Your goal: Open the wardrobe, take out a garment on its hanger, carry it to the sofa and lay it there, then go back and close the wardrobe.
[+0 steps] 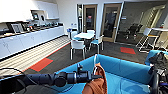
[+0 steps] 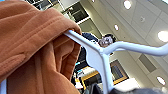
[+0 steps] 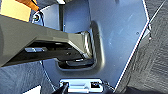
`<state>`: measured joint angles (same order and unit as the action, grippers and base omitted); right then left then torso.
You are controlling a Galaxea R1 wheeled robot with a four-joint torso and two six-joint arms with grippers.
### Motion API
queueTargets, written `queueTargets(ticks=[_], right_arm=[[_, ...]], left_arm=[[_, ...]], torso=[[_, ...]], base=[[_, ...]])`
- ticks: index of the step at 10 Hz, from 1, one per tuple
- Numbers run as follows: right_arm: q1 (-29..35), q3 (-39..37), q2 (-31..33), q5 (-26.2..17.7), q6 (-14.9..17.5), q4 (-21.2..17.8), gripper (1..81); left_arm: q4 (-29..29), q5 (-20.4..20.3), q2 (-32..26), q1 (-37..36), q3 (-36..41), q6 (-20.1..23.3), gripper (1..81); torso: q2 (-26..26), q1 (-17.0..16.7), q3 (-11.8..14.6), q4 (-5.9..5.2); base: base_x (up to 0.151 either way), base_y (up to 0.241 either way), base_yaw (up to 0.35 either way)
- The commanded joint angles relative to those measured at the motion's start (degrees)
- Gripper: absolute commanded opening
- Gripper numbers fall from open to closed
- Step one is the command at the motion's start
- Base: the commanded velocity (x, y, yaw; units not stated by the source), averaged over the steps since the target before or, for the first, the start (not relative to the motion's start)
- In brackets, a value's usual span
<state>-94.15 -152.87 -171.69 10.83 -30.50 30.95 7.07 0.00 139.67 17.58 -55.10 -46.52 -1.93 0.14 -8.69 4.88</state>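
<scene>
I have the left hand (image 1: 96,76) reaching out over the sofa (image 1: 125,70), closed on the hanger (image 1: 95,62), and the garment (image 1: 97,83) hangs from it in a bunched orange fold just above the blue seat. In the left wrist view the hanger (image 2: 100,58) runs white across the frame with the garment (image 2: 32,47) slumped to one shoulder of it, the other arm of the hanger bare, so the cloth sits lopsided. That is my main worry: if I tilt or swing the arm, I judge the sweatshirt could slide off the hanger and drop in a heap, perhaps on the sofa's near edge or onto the floor (image 1: 62,57) rather than lying flat. My grip is on a thin part of the hanger, so it could also twist in the hand. The right arm is down at the side near the dark bundle at the sofa's far end, and I cannot tell whether the right hand is wide or narrow. The white table (image 1: 84,35) and chairs (image 1: 78,46) stand well apart behind the sofa.
</scene>
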Motion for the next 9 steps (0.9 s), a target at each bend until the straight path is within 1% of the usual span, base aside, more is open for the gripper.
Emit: queueTargets(ticks=[1, 2, 3, 5, 6, 7, 8, 9], right_arm=[[0.7, 0.0, 0.2, -2.8, 0.2, 0.6, 81.1], [0.8, 0.0, 0.2, -2.8, 0.2, 0.7, 81.1], [0.8, 0.0, 0.2, -2.8, 0.2, 0.7, 81.1], [0.8, 0.0, 0.2, -2.7, 0.1, 1.0, 81.1], [0.8, 0.0, 0.1, -2.7, 0.1, 1.0, 81.1], [0.8, 0.0, 0.0, -2.7, 0.1, 0.9, 81.1], [1.0, 0.0, -0.1, -2.7, 0.1, 1.0, 81.1], [1.1, 0.0, -0.2, -2.7, 0.1, 1.0, 81.1]], left_arm=[[1.8, -5.3, 0.0, -9.3, 2.8, 0.7, 1.0], [1.8, -5.2, 0.0, -9.3, 2.7, 0.7, 1.0], [1.8, -5.3, 0.1, -9.3, 2.6, 0.6, 1.0], [1.8, -5.5, 0.7, -9.3, 1.6, 0.6, 1.0], [1.7, -5.7, 1.1, -9.5, 0.9, 0.6, 1.0], [1.6, -6.4, 1.6, -10.2, -0.2, 0.4, 1.0], [1.4, -6.7, 1.8, -10.8, -1.8, 0.3, 1.0], [1.2, -6.5, 2.0, -11.4, -3.6, 0.2, 1.0]], torso=[[0.0, 0.0, -2.1, 0.00], [0.0, 0.0, -5.4, 0.00], [0.0, -0.1, -5.9, 0.00], [0.0, -0.1, -9.0, 0.00], [0.0, -0.1, -5.6, 0.00], [0.0, -0.1, -6.8, 0.00], [0.0, 0.0, -7.1, 0.00], [0.0, 0.0, -7.5, -2.79]], base=[[0.000, 0.000, 0.000], [0.000, 0.000, 0.000], [0.000, 0.000, 0.000], [0.000, 0.000, 0.000], [0.000, 0.000, 0.000], [0.000, 0.000, 0.000], [0.000, 0.000, 0.000], [0.000, 0.000, 0.000]])
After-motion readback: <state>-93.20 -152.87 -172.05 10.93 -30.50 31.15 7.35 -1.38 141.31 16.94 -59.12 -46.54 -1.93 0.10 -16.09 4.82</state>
